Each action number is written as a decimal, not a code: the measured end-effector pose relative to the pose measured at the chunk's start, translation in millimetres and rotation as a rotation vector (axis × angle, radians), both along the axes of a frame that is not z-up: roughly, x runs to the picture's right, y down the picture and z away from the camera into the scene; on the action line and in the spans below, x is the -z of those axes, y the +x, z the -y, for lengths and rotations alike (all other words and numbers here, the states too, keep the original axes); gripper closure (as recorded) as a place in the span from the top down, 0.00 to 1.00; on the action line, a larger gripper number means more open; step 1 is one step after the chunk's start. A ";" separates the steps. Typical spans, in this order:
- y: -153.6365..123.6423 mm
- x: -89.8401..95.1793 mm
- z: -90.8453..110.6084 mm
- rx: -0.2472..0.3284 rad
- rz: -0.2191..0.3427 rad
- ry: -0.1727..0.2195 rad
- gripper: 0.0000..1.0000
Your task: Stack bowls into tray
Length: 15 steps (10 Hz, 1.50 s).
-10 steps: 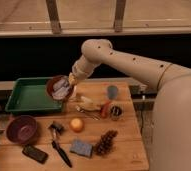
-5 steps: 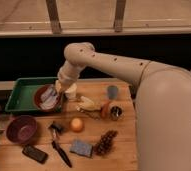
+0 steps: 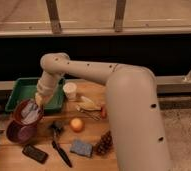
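Note:
The smaller reddish-brown bowl (image 3: 27,113) with its pale inside hangs tilted at the table's left. My gripper (image 3: 37,103) is shut on its far rim. It sits right over the larger dark purple bowl (image 3: 19,133), which stands on the table near the front left; I cannot tell if the two touch. The green tray (image 3: 23,90) lies just behind both bowls, partly hidden by my arm and the held bowl.
A cream cup (image 3: 69,91) stands right of the tray. A pale banana-like item (image 3: 88,104), an orange (image 3: 77,124), a black brush (image 3: 59,145), a blue-grey sponge (image 3: 81,148), a pine cone (image 3: 105,144) and a dark flat device (image 3: 35,153) lie around the table.
My arm has swung left and toward the front, carrying the smaller bowl from over the tray to above the purple bowl.

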<state>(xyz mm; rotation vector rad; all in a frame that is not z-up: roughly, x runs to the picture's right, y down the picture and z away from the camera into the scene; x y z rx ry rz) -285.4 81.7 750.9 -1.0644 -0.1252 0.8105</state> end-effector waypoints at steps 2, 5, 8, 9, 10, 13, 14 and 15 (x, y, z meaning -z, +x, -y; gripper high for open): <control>-10.0 -12.7 -16.1 0.019 0.031 -0.052 0.00; -28.4 -14.2 -41.7 0.069 0.063 -0.108 0.00; -48.1 -11.2 -60.7 0.123 0.090 -0.135 0.14; -52.4 -11.3 -61.8 0.128 0.098 -0.135 0.22; -56.4 -11.4 -61.1 0.131 0.105 -0.130 0.32; -71.3 -10.5 -58.0 0.142 0.133 -0.100 0.60; -75.3 -10.5 -57.8 0.147 0.137 -0.087 0.62; -77.1 -11.7 -57.7 0.154 0.137 -0.073 0.62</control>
